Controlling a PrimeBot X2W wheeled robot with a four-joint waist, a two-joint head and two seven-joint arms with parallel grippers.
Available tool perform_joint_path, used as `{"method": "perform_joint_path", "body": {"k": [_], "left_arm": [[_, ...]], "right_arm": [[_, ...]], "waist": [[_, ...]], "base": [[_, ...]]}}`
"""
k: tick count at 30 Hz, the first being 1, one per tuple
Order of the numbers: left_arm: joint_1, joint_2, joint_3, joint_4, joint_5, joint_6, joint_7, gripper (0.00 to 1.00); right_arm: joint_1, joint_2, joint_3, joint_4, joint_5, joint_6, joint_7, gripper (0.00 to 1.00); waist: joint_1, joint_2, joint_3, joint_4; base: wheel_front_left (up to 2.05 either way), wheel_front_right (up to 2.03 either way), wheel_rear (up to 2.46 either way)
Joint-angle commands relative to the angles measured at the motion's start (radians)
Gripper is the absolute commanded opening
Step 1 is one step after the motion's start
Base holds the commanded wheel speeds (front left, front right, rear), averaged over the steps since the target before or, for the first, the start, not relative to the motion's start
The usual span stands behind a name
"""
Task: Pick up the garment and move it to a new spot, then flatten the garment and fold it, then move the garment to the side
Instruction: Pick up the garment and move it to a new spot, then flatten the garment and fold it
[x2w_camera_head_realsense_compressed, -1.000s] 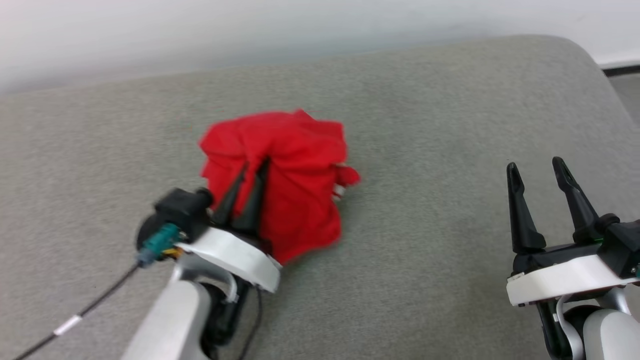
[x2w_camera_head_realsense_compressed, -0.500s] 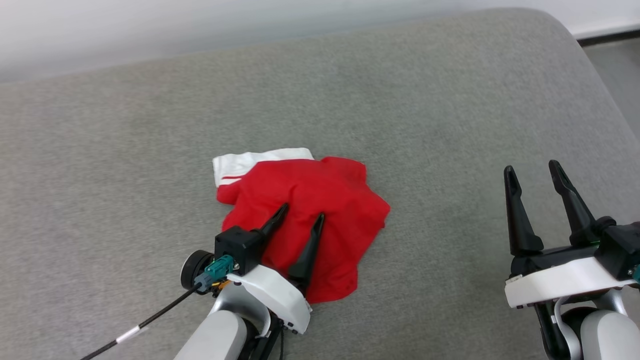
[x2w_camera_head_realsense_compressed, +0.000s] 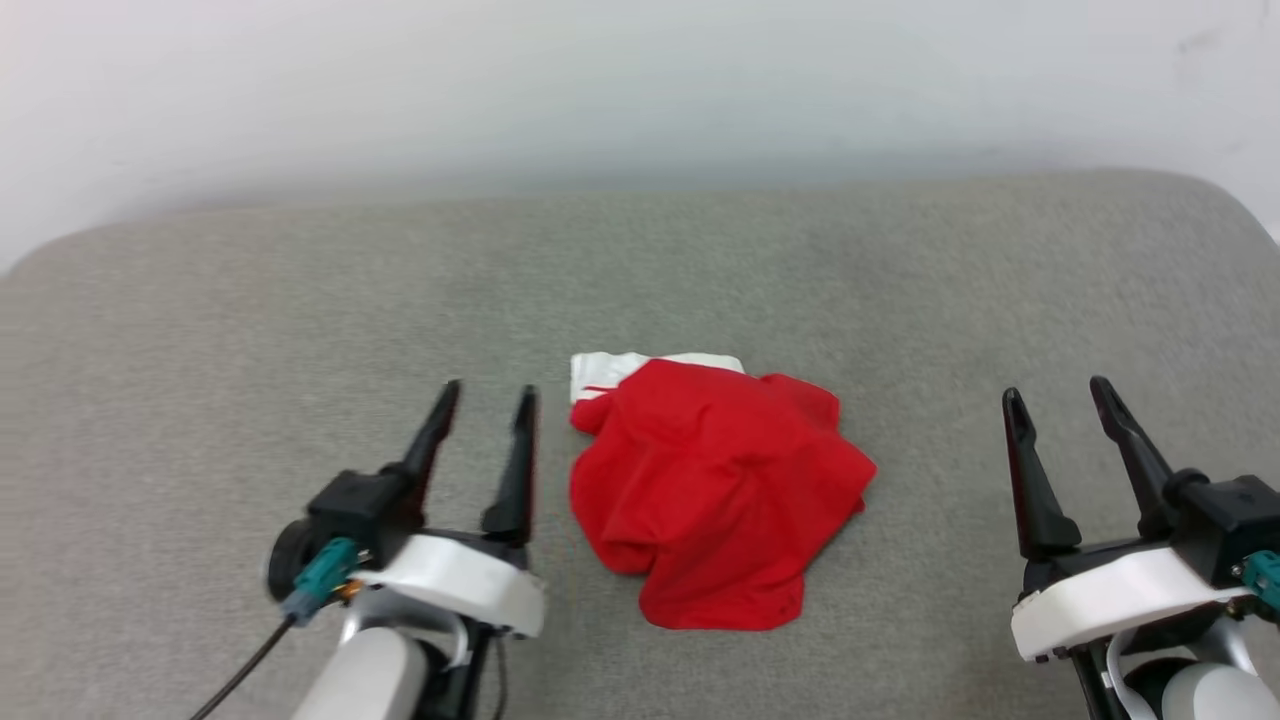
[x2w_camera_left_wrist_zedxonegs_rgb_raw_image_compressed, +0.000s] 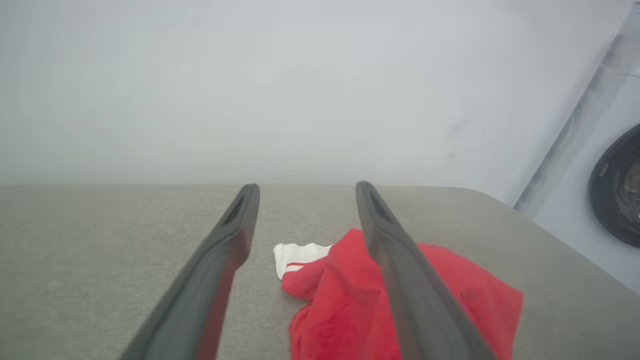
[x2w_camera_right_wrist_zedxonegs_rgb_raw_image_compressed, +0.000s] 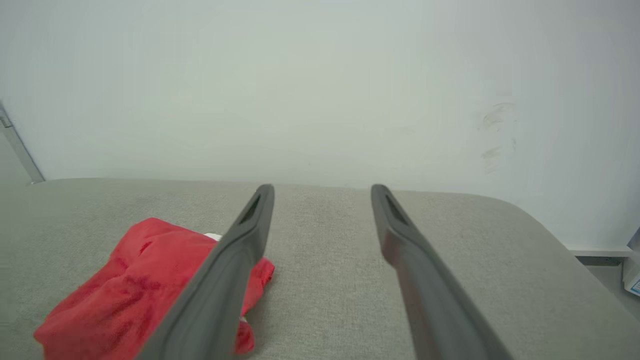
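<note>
Start with left hand (x2w_camera_head_realsense_compressed: 490, 390) and right hand (x2w_camera_head_realsense_compressed: 1054, 388) wide and empty — pinch the crumpled garment (x2w_camera_head_realsense_compressed: 715, 500) at opposite edges, draw apart gently.

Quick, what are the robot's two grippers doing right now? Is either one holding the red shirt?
Left gripper: open, holding nothing; the garment lies beside it.
Right gripper: open, holding nothing.

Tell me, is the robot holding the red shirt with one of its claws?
No, nothing is held. The left gripper and the right gripper both stand open and empty, and the garment lies crumpled on the grey cushion between them, touching neither.
</note>
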Motion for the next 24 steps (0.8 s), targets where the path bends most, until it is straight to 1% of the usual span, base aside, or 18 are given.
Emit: {"method": "perform_joint_path", "body": {"k": [1,5,11,17,24], "left_arm": [[0.016,0.011,0.009,0.001,-0.003,0.005,-0.006,1.0],[0.053,0.049,0.064,0.005,-0.01,0.021,-0.01,1.0],[0.123,0.095,0.122,0.006,-0.019,0.032,-0.013,1.0],[0.159,0.106,0.118,0.0,-0.021,0.026,-0.012,1.0],[0.155,0.105,0.107,-0.001,-0.024,0.027,-0.003,1.0]], "right_arm": [[0.017,0.001,-0.001,-0.004,-0.003,-0.001,0.003,1.0],[0.039,0.001,0.003,-0.008,-0.002,-0.001,0.017,1.0],[0.073,0.001,0.016,-0.01,-0.009,-0.001,0.038,1.0],[0.094,0.001,0.007,-0.014,-0.014,-0.001,0.048,1.0],[0.094,0.001,0.004,-0.014,-0.007,-0.001,0.048,1.0]], "waist": [[0.0001,-0.0001,-0.038,0.038],[0.0001,-0.0001,-0.062,0.057],[0.0001,-0.0001,-0.088,0.06],[0.0001,-0.0001,-0.09,0.056],[0.0001,-0.0001,-0.086,0.053]], "base": [[0.0,0.0,0.0],[0.0,0.0,0.0],[0.0,0.0,0.0],[0.0,0.0,0.0],[0.0,0.0,0.0]]}}
